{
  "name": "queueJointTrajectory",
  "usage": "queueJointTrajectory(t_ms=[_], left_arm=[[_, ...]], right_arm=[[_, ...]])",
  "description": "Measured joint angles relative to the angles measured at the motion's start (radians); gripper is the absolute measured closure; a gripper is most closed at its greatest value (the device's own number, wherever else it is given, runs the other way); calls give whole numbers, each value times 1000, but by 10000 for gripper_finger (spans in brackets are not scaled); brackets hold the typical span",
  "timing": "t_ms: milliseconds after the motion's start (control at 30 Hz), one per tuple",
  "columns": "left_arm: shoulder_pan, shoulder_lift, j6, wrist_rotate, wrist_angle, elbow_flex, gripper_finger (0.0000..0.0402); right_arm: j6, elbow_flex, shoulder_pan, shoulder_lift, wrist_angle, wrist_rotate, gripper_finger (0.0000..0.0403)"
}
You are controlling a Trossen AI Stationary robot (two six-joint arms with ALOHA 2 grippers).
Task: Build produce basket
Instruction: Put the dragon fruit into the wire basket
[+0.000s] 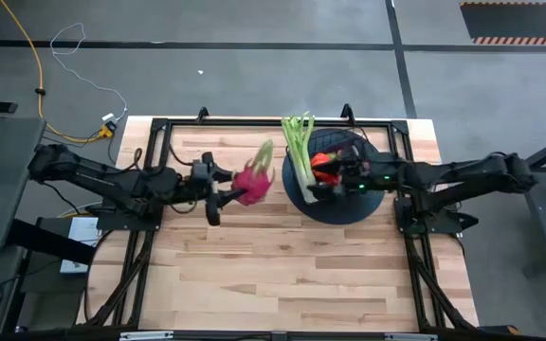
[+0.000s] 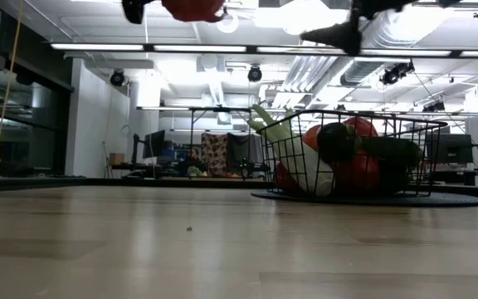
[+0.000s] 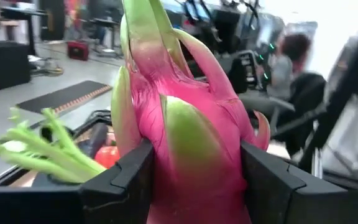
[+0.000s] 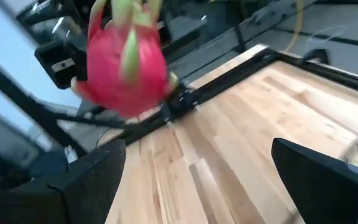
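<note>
Closest thing in any shot is the dragon fruit (image 3: 179, 143), filling the left wrist view. It's pink with green-tipped scales, and the left gripper (image 3: 194, 180) has its two dark fingers (image 3: 120, 180) pressed against either side of it, so the pincer is closed down to about the width of the fruit and gripping it firmly.

From above, that same fruit (image 1: 251, 180) sits at the end of the left arm, up over the wooden table (image 1: 282, 275), just left of the basket (image 1: 335, 170) and not touching it. The low view shows it held well above the tabletop.

Further over, the black wire basket rests on a dark round mat (image 1: 344, 206) toward the back right of the table. Inside are the celery (image 1: 299, 142), its leafy end sticking out over the rim, plus red and green produce (image 2: 351, 162) piled together.

The right gripper (image 1: 341, 177) hangs over the basket. In its wrist view its two fingers (image 4: 86, 180) stand wide apart with nothing between them, and the dragon fruit (image 4: 126, 68) shows beyond.
</note>
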Motion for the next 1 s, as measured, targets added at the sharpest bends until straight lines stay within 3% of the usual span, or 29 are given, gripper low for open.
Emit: queueJointTrajectory(t_ms=[200, 400, 767, 1000], left_arm=[[0, 165, 98, 54, -11, 101, 216], [0, 266, 106, 78, -8, 167, 216], [0, 317, 106, 113, -11, 207, 216], [0, 312, 108, 99, -10, 207, 216]], right_arm=[[-79, 148, 0, 198, 8, -93, 10], [-106, 289, 0, 308, 9, -177, 10], [-131, 392, 1, 395, -25, -257, 15], [-129, 394, 0, 378, -50, -255, 60]])
